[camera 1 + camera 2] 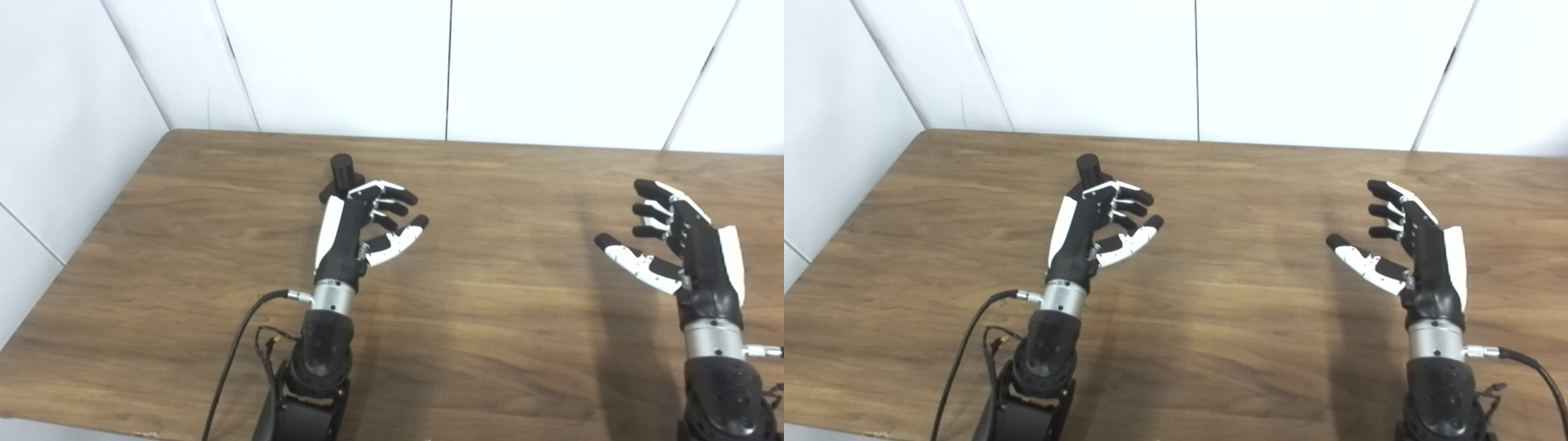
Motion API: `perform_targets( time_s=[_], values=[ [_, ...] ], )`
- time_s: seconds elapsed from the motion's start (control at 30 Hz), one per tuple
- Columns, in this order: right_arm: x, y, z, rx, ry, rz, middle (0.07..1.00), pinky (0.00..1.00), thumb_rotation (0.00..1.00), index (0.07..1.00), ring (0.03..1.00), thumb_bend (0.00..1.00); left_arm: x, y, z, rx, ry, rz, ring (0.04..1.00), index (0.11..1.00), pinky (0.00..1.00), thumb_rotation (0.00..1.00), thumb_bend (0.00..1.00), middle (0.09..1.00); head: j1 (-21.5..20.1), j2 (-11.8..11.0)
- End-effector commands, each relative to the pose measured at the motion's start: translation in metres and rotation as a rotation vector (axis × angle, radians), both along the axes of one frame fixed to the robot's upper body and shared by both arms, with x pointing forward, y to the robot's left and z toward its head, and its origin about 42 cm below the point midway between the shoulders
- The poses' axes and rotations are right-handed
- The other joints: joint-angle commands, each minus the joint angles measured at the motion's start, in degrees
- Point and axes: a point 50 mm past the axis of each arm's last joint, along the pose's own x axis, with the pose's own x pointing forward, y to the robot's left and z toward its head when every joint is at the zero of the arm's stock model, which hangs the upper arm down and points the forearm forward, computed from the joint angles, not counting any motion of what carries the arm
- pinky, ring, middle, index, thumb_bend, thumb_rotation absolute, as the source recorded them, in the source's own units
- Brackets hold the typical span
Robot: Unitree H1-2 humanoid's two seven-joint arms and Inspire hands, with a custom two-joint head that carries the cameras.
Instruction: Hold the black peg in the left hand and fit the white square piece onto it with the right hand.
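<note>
Nearest the camera, both hands hover over the wooden surface (pixel 490 343) and hold nothing. The right hand (pixel 680 245) has its fingers (pixel 652 211) spread and released; the left hand (pixel 367 229) has its fingers loosely curled but closed on nothing. Just beyond the left hand, the black peg (pixel 340 177) stands upright on its base, not yet grasped — so the task looks barely begun. The white square piece does not show in either view. No brand, label or writing is legible anywhere.
</note>
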Motion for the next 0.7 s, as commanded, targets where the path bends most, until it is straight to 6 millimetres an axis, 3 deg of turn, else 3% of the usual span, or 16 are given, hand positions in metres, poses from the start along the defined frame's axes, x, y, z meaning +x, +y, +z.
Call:
perform_targets(
  time_s=[0.0,0.33,0.5,0.53,0.57,0.67],
  values=[
    [0.004,0.001,0.023,-0.012,-0.099,0.011,0.813,0.63,0.11,0.767,0.754,0.67,0.009,0.001,0.021,0.042,-0.109,0.004,0.614,0.496,0.48,0.07,0.5,0.662,0.0,0.1],
    [0.003,-0.002,0.027,0.006,-0.105,0.006,0.816,0.62,0.08,0.762,0.748,0.67,0.021,0.021,0.034,0.145,-0.141,0.062,0.669,0.499,0.51,0.08,0.5,0.71,-0.1,0.2],
    [0.003,-0.003,0.028,-0.003,-0.109,-0.001,0.805,0.61,0.07,0.754,0.738,0.67,0.026,0.029,0.042,0.283,-0.128,0.132,0.73,0.5,0.62,0.08,0.5,0.743,0.0,0.1],
    [0.003,-0.003,0.028,-0.005,-0.108,-0.002,0.806,0.6,0.07,0.753,0.736,0.67,0.028,0.031,0.044,0.309,-0.13,0.146,0.754,0.613,0.66,0.19,0.54,0.764,0.0,0.1],
    [0.004,-0.004,0.028,-0.006,-0.107,-0.004,0.805,0.6,0.06,0.753,0.735,0.67,0.029,0.032,0.046,0.333,-0.133,0.157,0.771,0.672,0.68,0.24,0.56,0.778,0.0,0.2],
    [0.004,-0.005,0.027,-0.004,-0.104,-0.002,0.806,0.6,0.08,0.753,0.736,0.67,0.033,0.036,0.051,0.386,-0.137,0.185,0.791,0.734,0.67,0.28,0.57,0.803,0.0,0.2]
  ],
)
